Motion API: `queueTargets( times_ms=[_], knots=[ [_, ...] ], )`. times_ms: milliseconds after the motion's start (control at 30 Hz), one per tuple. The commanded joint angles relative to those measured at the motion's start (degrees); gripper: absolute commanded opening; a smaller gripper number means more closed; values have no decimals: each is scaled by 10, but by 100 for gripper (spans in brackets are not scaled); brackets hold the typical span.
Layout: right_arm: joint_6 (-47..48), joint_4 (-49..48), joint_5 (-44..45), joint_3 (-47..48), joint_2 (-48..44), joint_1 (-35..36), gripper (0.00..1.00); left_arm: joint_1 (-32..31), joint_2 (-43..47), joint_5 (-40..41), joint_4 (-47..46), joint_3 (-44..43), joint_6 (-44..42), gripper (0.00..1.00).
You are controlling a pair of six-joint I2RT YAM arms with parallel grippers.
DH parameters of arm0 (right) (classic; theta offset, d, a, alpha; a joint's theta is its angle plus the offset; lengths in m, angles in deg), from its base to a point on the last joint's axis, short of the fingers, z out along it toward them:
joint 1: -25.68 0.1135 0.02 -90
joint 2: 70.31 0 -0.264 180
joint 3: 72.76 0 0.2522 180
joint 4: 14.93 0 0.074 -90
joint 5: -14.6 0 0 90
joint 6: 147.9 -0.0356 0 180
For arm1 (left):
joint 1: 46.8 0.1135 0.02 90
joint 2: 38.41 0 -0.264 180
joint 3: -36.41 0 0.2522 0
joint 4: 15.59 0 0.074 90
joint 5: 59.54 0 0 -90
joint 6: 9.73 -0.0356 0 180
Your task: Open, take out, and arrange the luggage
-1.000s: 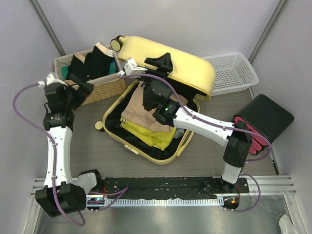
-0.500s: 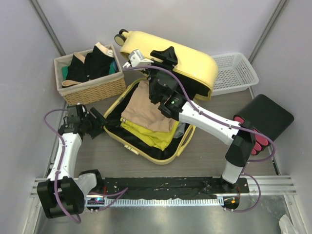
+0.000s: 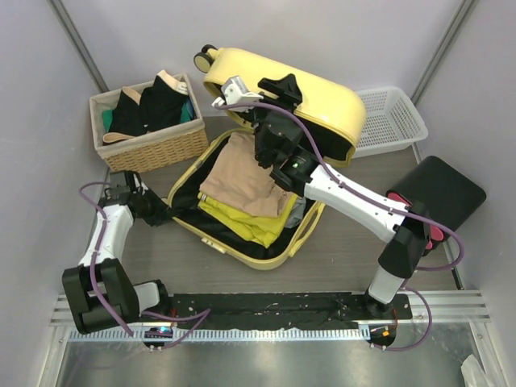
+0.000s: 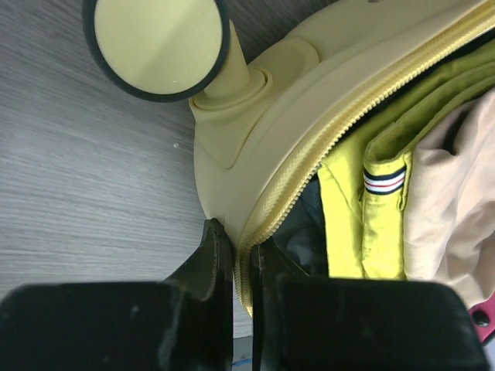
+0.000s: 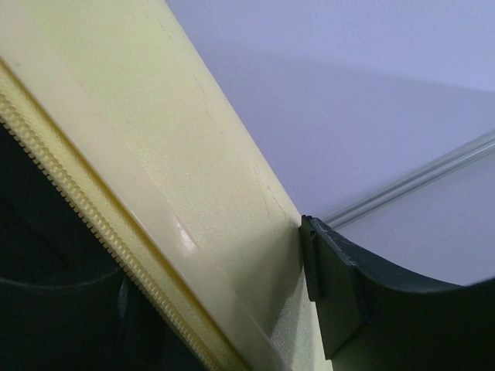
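The pale-yellow luggage (image 3: 310,101) lies open mid-table, its lid raised toward the back. Its lower shell (image 3: 234,251) holds a beige garment (image 3: 242,173) and a yellow-green one (image 3: 242,222). My right gripper (image 3: 276,90) grips the lid's edge: in the right wrist view the lid rim (image 5: 155,201) sits between the fingers, one pad (image 5: 332,297) pressed on the outer shell. My left gripper (image 3: 161,211) is at the lower shell's left corner by a wheel (image 4: 155,42). It (image 4: 244,259) is shut on the zipper rim (image 4: 309,170).
A wicker basket (image 3: 153,151) of dark clothes stands at the back left. A white plastic basket (image 3: 391,121) sits at the back right. A black box (image 3: 443,192) with red cylinders (image 3: 418,219) is at the right. Grey walls close in on three sides.
My left arm swung from the wicker basket down to the luggage's left corner and shut on its rim. My right gripper carried the lid slightly higher and further back.
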Motion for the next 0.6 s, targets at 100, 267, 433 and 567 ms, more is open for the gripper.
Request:
queueTargets(
  times_ms=[100, 267, 433, 567],
  knots=[
    [-91, 101, 26, 10, -32, -13, 66, 95, -76, 88, 33, -102, -89, 0],
    [-124, 149, 25, 12, -55, -13, 64, 129, -116, 183, 67, -184, -149, 0],
    [-171, 203, 15, 12, -85, -12, 63, 135, -114, 310, 82, -238, -185, 0],
    [-215, 259, 8, 11, -101, -13, 60, 156, -130, 386, 83, -275, -204, 0]
  ],
)
